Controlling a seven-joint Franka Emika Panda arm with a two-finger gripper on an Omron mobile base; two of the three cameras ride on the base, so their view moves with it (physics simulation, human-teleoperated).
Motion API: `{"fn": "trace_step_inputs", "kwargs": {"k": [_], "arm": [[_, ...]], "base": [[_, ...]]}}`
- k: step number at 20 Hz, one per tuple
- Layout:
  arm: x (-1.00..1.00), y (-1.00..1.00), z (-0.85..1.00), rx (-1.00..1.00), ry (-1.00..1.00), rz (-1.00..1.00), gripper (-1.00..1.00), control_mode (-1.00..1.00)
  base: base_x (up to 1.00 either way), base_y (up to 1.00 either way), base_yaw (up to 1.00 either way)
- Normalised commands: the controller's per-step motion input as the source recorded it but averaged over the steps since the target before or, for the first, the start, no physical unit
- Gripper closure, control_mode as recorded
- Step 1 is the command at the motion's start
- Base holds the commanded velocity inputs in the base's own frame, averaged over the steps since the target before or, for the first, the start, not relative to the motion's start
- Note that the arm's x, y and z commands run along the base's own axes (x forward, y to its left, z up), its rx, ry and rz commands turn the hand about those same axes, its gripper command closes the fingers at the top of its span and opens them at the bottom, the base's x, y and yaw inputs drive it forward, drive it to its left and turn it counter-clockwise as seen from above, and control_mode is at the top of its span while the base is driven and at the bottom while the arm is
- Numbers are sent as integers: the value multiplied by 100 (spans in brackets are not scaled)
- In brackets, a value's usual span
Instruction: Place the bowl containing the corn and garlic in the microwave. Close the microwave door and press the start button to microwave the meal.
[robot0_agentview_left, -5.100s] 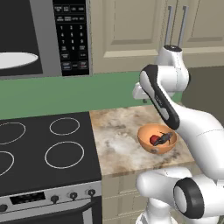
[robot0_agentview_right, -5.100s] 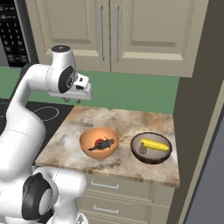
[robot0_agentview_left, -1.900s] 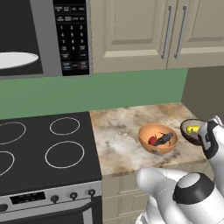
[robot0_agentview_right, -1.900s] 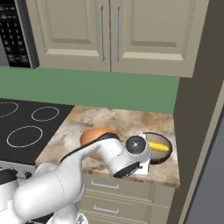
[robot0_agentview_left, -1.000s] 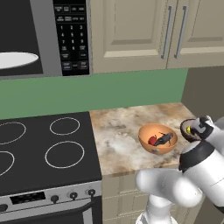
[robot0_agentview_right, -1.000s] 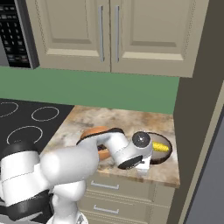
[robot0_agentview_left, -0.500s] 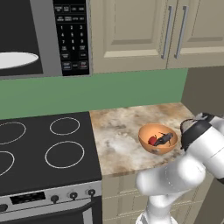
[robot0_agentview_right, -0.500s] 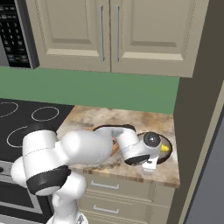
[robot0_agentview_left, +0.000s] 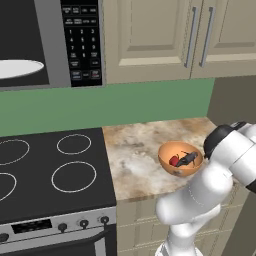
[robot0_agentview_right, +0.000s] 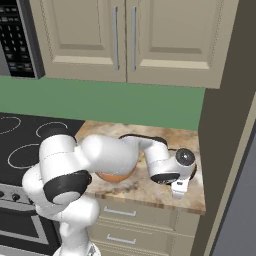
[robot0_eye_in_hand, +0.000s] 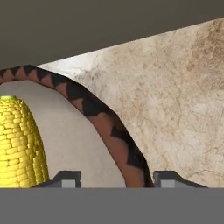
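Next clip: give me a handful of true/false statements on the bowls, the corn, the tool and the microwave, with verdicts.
1. The tool's fingertips straddle the brown bowl's rim. True.
2. The corn lies on the bare counter. False: it lies inside the brown bowl.
3. The orange bowl sits on the stove. False: it sits on the counter, right of the stove.
4. The microwave stands open, its white turntable bare. True.
5. The orange bowl holds a red item. True.
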Motion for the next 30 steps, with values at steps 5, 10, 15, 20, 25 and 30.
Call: {"fn": "trace_step_inputs", "kwargs": {"k": [5,10,15,20,25,30], "arm": [[-6,2,0,0,-1,0,100,-100],[-34,28,28,-2,-6,0,100,-100],[-51,34,72,-6,-8,1,100,-100],[-45,57,59,-6,-9,4,100,-100],[-32,86,53,-7,-4,7,100,-100],[-6,80,70,-2,-1,9,100,-100]], "base": [[0,0,0],[0,0,0],[0,0,0],[0,0,0],[0,0,0],[0,0,0]]}}
